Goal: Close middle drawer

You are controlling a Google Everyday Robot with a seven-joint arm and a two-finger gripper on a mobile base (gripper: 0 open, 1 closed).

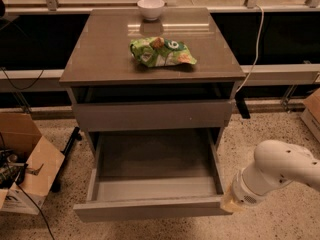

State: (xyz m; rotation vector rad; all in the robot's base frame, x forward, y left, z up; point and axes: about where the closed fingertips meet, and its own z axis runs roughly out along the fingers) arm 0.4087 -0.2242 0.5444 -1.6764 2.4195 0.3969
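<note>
Brown cardboard box (30, 166), flaps open, is sitting on the speckled floor (50, 129) at far L, w/ black cables (20, 204) trailing beside it. Next, to the R, a grey-brown cabinet w/ a glossy flat top (100, 59) is standing against a low dark wall.

On that top, a small white round bowl (150, 7) is sitting at the back edge, approx. centre. A crumpled green snack bag (161, 52) is lying nearer the front, apart from the bowl. Under the top, a slim grey upper drawer front (152, 115) is sticking out slightly, leaving a dark gap above it.

Below that, the middle drawer (150, 209), a wide grey-brown handleless drawer w/ a plain flat front and a plain grey box interior, is standing pulled far out toward the camera.

The robot's white rounded arm (280, 171) is hanging low at the R. Its gripper (229, 203) is sitting at the R end of the drawer's front, prob. touching that corner, though contact isn't clear. Released or clenched: can't tell from this angle.

Further R, a thin white cable (257, 44) is hanging down behind the cabinet's R side, and another brown cardboard box (312, 114) is showing at the far R edge.
</note>
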